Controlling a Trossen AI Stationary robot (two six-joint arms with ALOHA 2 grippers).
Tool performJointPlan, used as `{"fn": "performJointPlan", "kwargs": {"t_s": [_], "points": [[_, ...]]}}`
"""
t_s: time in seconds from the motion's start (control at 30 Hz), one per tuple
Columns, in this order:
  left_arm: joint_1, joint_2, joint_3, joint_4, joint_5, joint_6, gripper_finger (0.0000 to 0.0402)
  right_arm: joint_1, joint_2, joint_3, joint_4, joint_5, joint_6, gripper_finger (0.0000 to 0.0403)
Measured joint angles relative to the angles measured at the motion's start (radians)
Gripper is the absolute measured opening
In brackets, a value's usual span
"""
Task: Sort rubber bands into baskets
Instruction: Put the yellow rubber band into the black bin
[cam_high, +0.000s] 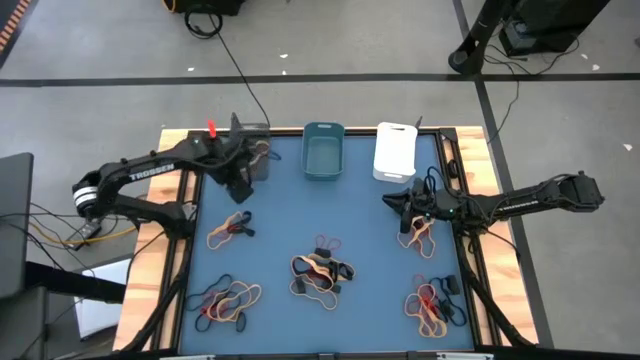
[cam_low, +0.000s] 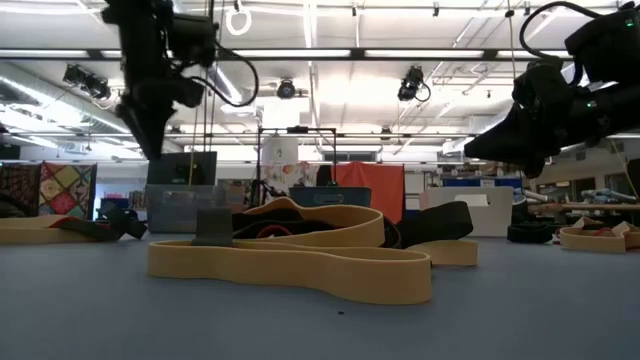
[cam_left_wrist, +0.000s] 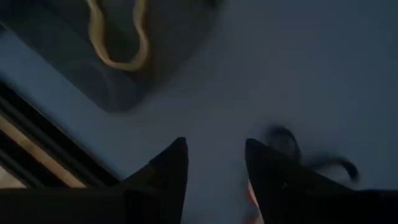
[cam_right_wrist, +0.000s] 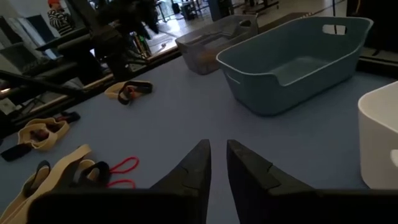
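Sorting is between grabs. Left gripper, jaws spread and empty, hovers upper left by the dark grey basket. Right gripper, jaws slightly apart, must reach rubber bands mid-frame.

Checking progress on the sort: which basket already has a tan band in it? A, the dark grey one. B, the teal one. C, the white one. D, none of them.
A: the left wrist view shows a tan band lying inside the grey basket; the teal basket looks empty in the right wrist view.
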Motion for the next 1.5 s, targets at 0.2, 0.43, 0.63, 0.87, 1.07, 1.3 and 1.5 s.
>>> {"fn": "performJointPlan", "kwargs": {"t_s": [0.2,0.43,0.63,0.87,1.07,1.3,1.5], "points": [[-0.179,-0.008,-0.053,-0.012,0.045,-0.127,0.0163,0.0,0.0,0.0,0.001,-0.009,0.0,0.0065],[-0.261,-0.007,-0.221,0.101,0.046,-0.201,0.0163,0.0,0.0,0.0,0.009,-0.026,-0.011,0.0065],[-0.267,-0.007,-0.346,0.205,0.077,-0.223,0.0163,0.0,0.0,0.0,0.032,-0.026,-0.043,0.0064],[-0.266,-0.007,-0.4,0.257,0.075,-0.232,0.0163,0.0,0.0,0.0,0.044,-0.026,-0.061,0.0064],[-0.266,-0.007,-0.432,0.313,0.076,-0.23,0.0139,0.0,0.0,0.0,0.044,-0.026,-0.061,0.0064],[-0.266,-0.007,-0.457,0.329,0.084,-0.242,0.0035,0.0,0.005,0.0,0.043,-0.027,-0.061,0.0055],[-0.265,-0.007,-0.448,0.346,0.064,-0.244,0.0012,0.0,0.005,0.0,0.045,-0.026,-0.061,0.0032]]}}
